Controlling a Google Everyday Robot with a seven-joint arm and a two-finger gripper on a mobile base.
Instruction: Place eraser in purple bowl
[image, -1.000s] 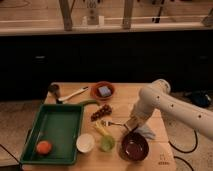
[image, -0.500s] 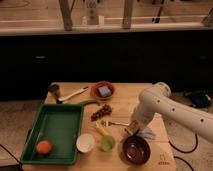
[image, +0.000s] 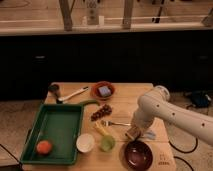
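- While the white arm (image: 167, 109) reaches in from the right over the wooden table (image: 131, 95), the gripper (image: 134, 131) hangs at its lower end, near the table's front right part.
- Gripper state: clamped on the purple bowl's rim. The tan block at the tip is part of the gripper itself.
- Gripper position: at the purple bowl's far rim. The eraser is not inside the bowl.
- Whether the eraser touches the tabletop cannot be told from this view.
- Purple bowl: upright at the front right of the table, its glossy dark inside showing nothing in it.
- Left of the purple bowl stand a green cup (image: 106, 144) and then a white cup (image: 85, 142), side by side along the front edge.
- A green tray (image: 56, 124) fills the left side of the table, with an orange fruit (image: 44, 147) in its front left corner.
- Far side of the table: an orange-red bowl (image: 95, 88) holding a blue sponge (image: 104, 91).
- A white-handled brush (image: 72, 94) lies to the left of that bowl.
- Centre: a dark cluster (image: 101, 111), with a fork (image: 116, 123) lying just in front of it, its handle pointing toward the gripper.
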